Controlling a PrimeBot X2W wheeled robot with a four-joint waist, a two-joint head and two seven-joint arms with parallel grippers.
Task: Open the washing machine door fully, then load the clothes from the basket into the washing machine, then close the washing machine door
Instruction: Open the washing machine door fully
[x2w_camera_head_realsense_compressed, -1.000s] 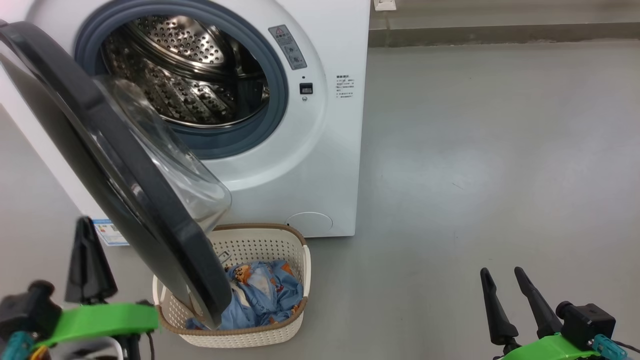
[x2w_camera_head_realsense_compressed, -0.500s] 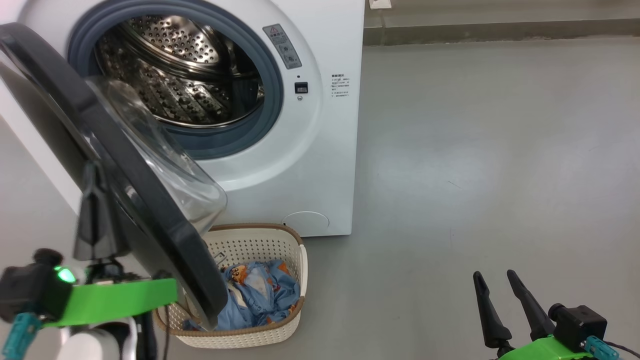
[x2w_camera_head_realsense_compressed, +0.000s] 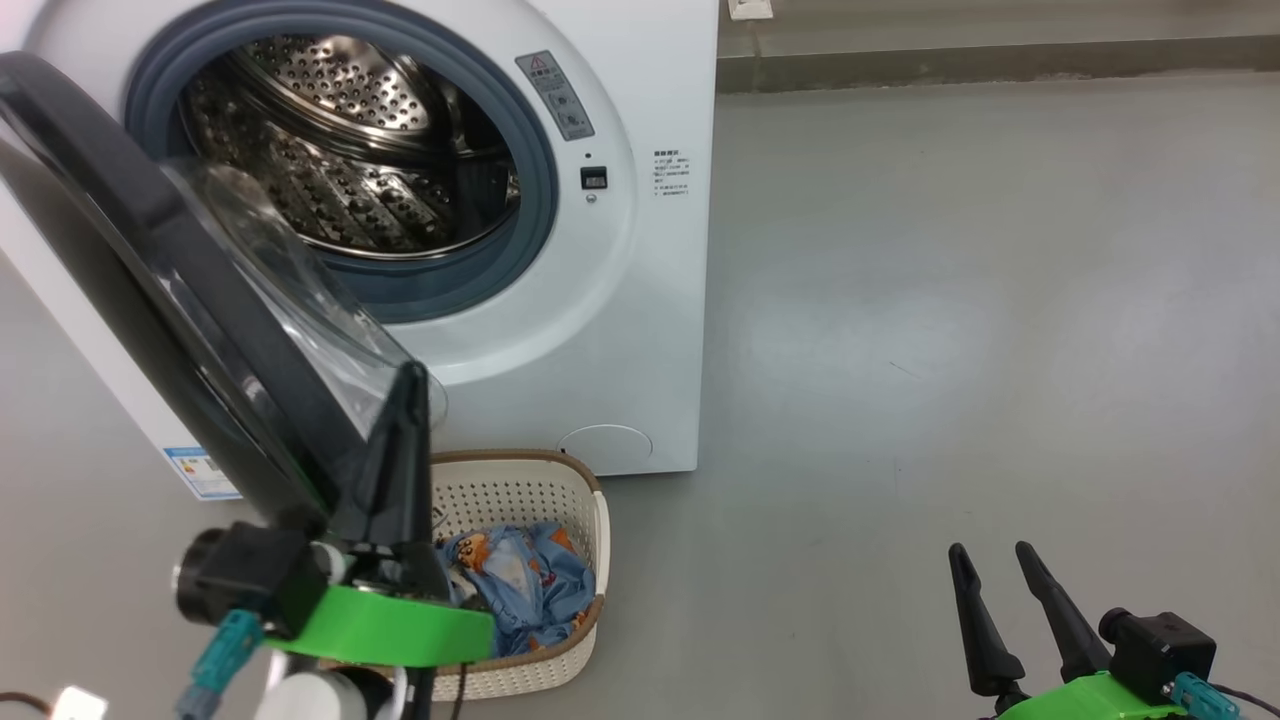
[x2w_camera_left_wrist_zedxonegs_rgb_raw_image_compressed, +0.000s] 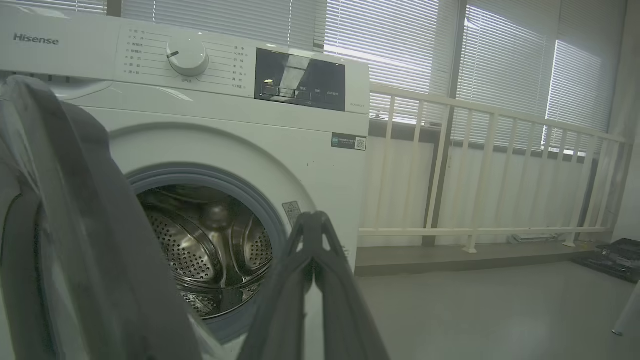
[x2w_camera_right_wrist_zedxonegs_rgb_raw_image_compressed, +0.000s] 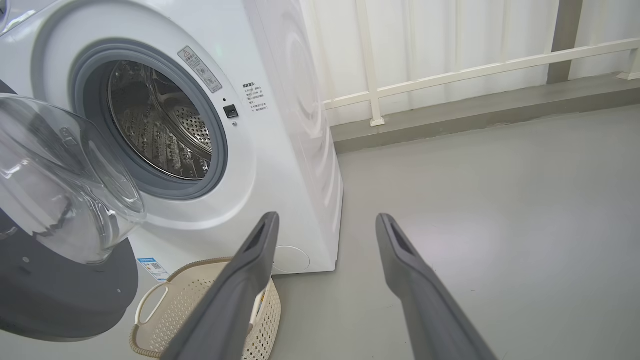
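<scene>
The white washing machine (x2w_camera_head_realsense_compressed: 640, 330) stands at the upper left with its steel drum (x2w_camera_head_realsense_compressed: 350, 160) exposed. Its black washing machine door (x2w_camera_head_realsense_compressed: 150, 270) hangs partly open, swung out to the left, the glass bowl (x2w_camera_right_wrist_zedxonegs_rgb_raw_image_compressed: 60, 175) facing the drum. My left gripper (x2w_camera_head_realsense_compressed: 408, 375) is shut and empty, its fingers pointing up beside the door's lower rim, over the basket. The cream basket (x2w_camera_head_realsense_compressed: 520, 490) sits on the floor under the door. Light blue clothes (x2w_camera_head_realsense_compressed: 530, 585) lie in it. My right gripper (x2w_camera_head_realsense_compressed: 990, 548) stands open and empty at the lower right, far from the machine.
Grey floor (x2w_camera_head_realsense_compressed: 950, 300) stretches to the right of the machine. A white railing (x2w_camera_left_wrist_zedxonegs_rgb_raw_image_compressed: 480, 165) and window blinds run along the back wall. The left wrist view has the door's edge (x2w_camera_left_wrist_zedxonegs_rgb_raw_image_compressed: 75, 200) just left of my shut left gripper (x2w_camera_left_wrist_zedxonegs_rgb_raw_image_compressed: 312, 220).
My left gripper has swung from the door's left, outer side to the right, now standing at its lower rim above the basket. The head camera has shifted slightly. My right gripper stays put.
</scene>
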